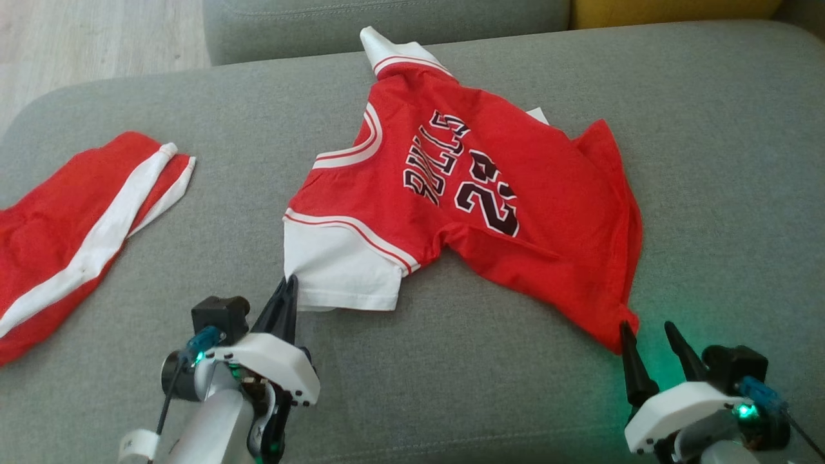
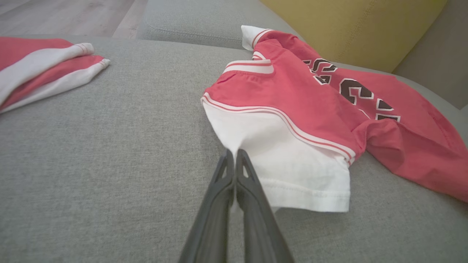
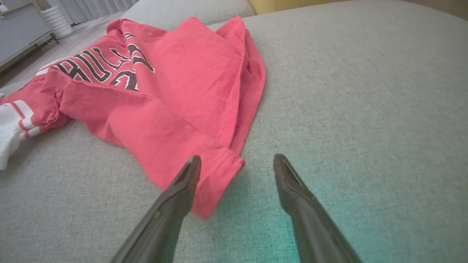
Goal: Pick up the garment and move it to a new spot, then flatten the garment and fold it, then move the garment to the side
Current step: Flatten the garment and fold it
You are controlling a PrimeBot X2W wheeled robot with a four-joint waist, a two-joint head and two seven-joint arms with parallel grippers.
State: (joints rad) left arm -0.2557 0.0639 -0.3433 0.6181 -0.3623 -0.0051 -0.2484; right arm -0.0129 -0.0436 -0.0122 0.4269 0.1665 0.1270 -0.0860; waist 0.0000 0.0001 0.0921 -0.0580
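Presently the garment [image 1: 477, 193] is lying spread but rumpled at the middle of the grey cushion [image 1: 451, 386], its collar pointing toward eleven o'clock in the head view. The left gripper [image 1: 288, 287] is being held fully closed, and a thin corner of the white sleeve [image 1: 341, 270], at the garment's seven o'clock, is apparently being pinched between its fingers. The right gripper [image 1: 647, 328] is being held wide open with nothing gripped. The red hem corner [image 1: 615, 319], at five o'clock, is lying just inside its jaws against one finger.

The risk is being judged thus. The sleeve is being bitten so near its edge that the cloth may be pulled free once lifting is begun. If the hem is missed when the right fingers are closed, the garment would be dragged lopsided and bunched. A second red-and-white cloth [image 1: 77, 219] at nine o'clock could be snagged.

"BULLS" [image 1: 432, 161] and "23" [image 1: 486, 193] are being shown sideways in black, white-edged print.
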